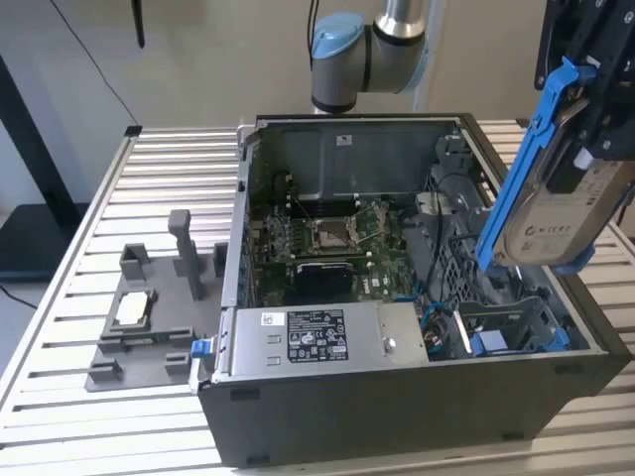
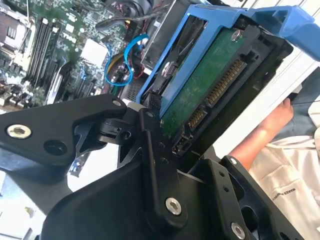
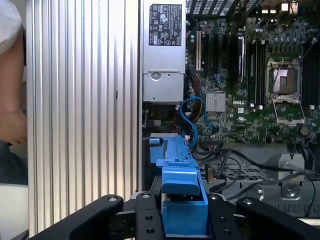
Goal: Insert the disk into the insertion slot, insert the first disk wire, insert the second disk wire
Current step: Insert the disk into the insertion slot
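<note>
Open computer case [image 1: 397, 421] — grey fixture [image 1: 159, 342] beside it.

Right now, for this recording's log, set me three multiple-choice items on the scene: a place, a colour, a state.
1. Where is the disk? A. on the table. B. held above the open computer case. C. seated in its slot.
2. Its carrier frame's colour? A. blue. B. red. C. yellow.
3. The gripper's state? A. open, empty. B. shut on a cable. C. shut on the disk.
B: the exterior view shows it tilted in the air over the case. A: the frame is bright blue. C: in the first wrist view the gripper clamps the frame from both sides.
</note>
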